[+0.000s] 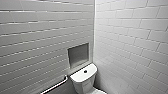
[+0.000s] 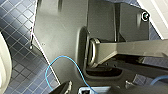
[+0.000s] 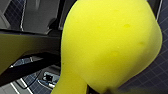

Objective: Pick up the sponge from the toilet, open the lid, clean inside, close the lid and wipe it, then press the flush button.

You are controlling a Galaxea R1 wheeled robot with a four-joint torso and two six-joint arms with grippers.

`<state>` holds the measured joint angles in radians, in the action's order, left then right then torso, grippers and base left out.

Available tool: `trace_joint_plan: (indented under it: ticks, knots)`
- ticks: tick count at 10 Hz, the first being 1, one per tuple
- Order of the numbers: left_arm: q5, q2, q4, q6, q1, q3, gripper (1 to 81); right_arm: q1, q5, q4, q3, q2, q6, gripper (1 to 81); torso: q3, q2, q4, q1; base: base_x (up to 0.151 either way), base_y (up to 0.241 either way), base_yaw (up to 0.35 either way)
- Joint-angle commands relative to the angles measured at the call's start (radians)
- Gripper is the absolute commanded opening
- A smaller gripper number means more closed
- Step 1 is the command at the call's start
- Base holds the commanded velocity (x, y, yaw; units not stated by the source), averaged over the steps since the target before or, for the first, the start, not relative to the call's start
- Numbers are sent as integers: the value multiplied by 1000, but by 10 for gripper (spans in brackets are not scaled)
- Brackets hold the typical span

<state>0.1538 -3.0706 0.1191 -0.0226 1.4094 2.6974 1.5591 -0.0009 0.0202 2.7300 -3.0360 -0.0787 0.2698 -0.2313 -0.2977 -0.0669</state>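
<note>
The sponge is held pinched in the right gripper: its narrowed end is clamped at the jaws and its bulged body is carried close against the wrist, above the dark tiled floor. The toilet is located in the corner of the tiled walls, with the flush button uppermost, below a recessed niche.

A blue cable loops over my dark grey plastic base.
</note>
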Motion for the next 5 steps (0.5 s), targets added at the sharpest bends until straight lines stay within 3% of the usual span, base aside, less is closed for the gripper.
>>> trace_joint_plan:
  ticks: [1, 3, 5]
  knots:
    - [58, -2, -7, 4, -51, -4, 811, -32, -62, -6, -4, 0, 2, 10, 0, 0, 0, 0, 0, 0, 0]
    - [58, -2, -7, 4, -51, -4, 811, -32, -62, -6, -4, 0, 2, 10, 0, 0, 0, 0, 0, 0, 0]
    - [58, -2, -7, 4, -51, -7, 811, -30, -62, -6, -4, 0, 2, 10, 0, -1, 0, 3, 96, 0, 0]
